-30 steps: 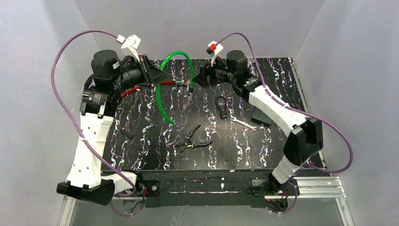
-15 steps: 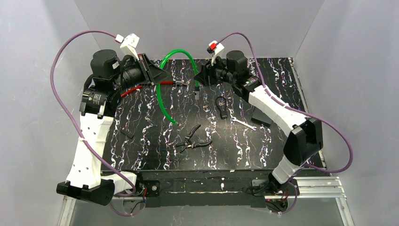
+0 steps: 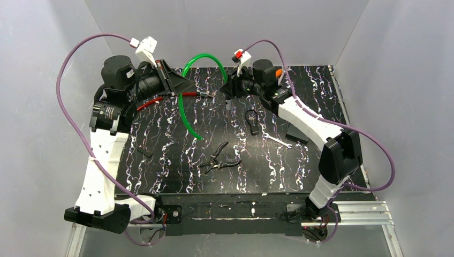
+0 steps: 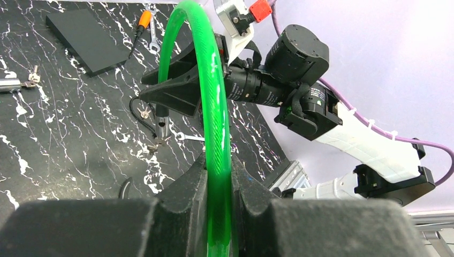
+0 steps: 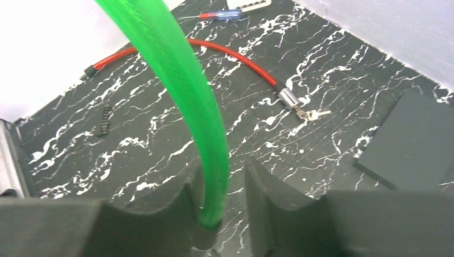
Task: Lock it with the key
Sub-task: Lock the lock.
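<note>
Top external: left end effector clamps and right end effector closes on the green cable near the far edge of the table.

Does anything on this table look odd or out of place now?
The green cable arches high off the table, pinched by the left tool, with the right tool still closing on it. Nothing looks spilled or broken.

The cable lock is sheathed in bright translucent green. The table is covered in black with white marbled veining. A second cable is coated in red. The pliers are finished in black, the slab in matte dark grey, and the arm leads in purple.
</note>
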